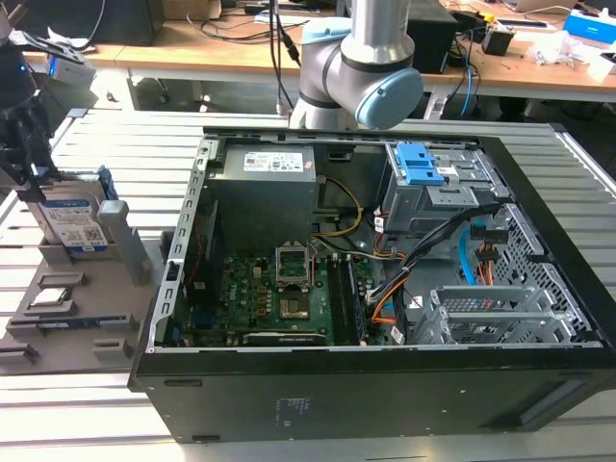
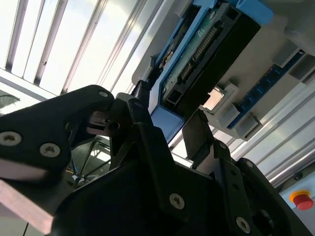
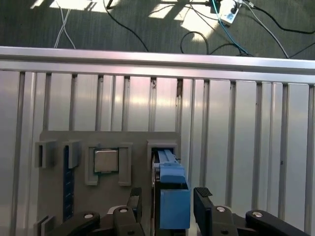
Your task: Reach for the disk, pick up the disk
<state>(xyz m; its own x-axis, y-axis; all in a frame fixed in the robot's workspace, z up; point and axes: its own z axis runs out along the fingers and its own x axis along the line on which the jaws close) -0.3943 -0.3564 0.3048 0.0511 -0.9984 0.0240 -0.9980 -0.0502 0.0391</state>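
The disk (image 1: 79, 219) stands on edge in a slot of the grey holder (image 1: 106, 289) at the exterior view's left, its blue-and-white label facing the camera and blue frame along its edges. My dark gripper (image 1: 27, 164) hangs over the disk's upper end. In the first wrist view the disk's blue frame (image 3: 172, 196) sits between my two black fingers (image 3: 203, 199), with a gap on one side. The second wrist view looks along the disk's underside (image 2: 202, 54), one fingertip (image 2: 197, 135) just off it. The gripper (image 3: 167, 200) is open, straddling the disk.
An open black computer case (image 1: 385, 375) lies right of the holder, with a blue bracket (image 1: 420, 164) in its drive bay. The arm's base (image 1: 361, 67) rises behind it. A square silver chip (image 3: 106, 161) rests in the holder beside the disk. The table is slatted aluminium (image 3: 246, 137).
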